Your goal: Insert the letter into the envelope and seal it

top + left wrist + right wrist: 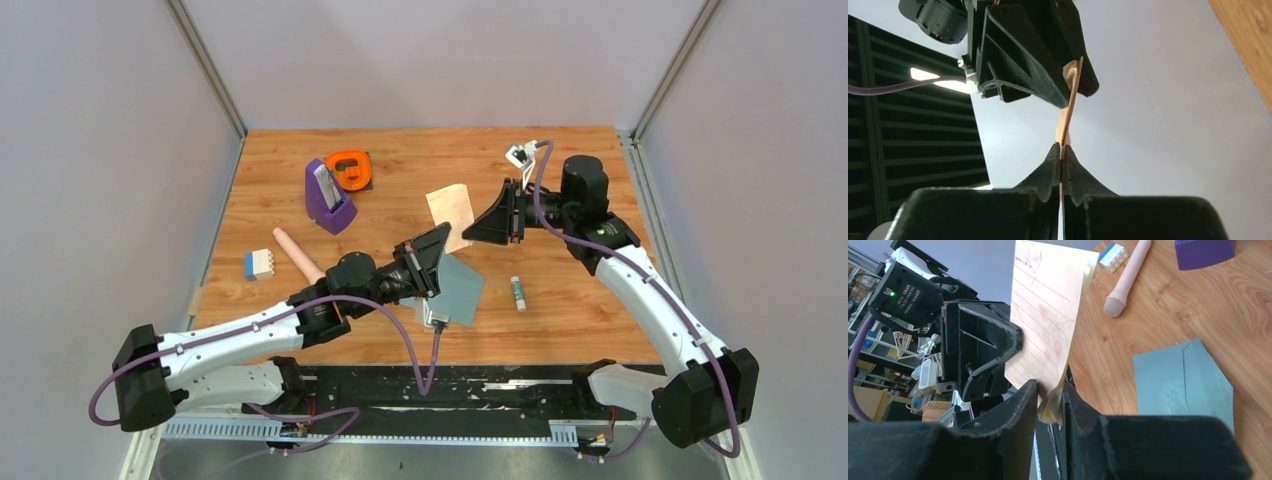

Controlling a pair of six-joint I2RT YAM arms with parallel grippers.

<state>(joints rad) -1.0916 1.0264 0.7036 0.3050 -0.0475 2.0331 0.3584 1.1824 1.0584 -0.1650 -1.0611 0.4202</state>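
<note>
The letter [449,209], a pale beige lined sheet, is held up off the table between both grippers. My left gripper [444,244] is shut on its lower edge. In the left wrist view the letter [1068,112] shows edge-on, rising from the closed left gripper [1062,148]. My right gripper [469,237] is closing on the sheet's other corner. In the right wrist view the letter [1048,315] stands up from the right gripper [1049,391], its corner crumpled between the fingers. The grey-teal envelope [462,289] lies flat on the table below, flap open; it also shows in the right wrist view [1180,385].
A glue stick [518,293] lies right of the envelope. A pink cylinder [297,256] and a blue-and-white block [259,264] lie at the left. A purple holder [328,197] and an orange tape dispenser [350,168] stand at the back left.
</note>
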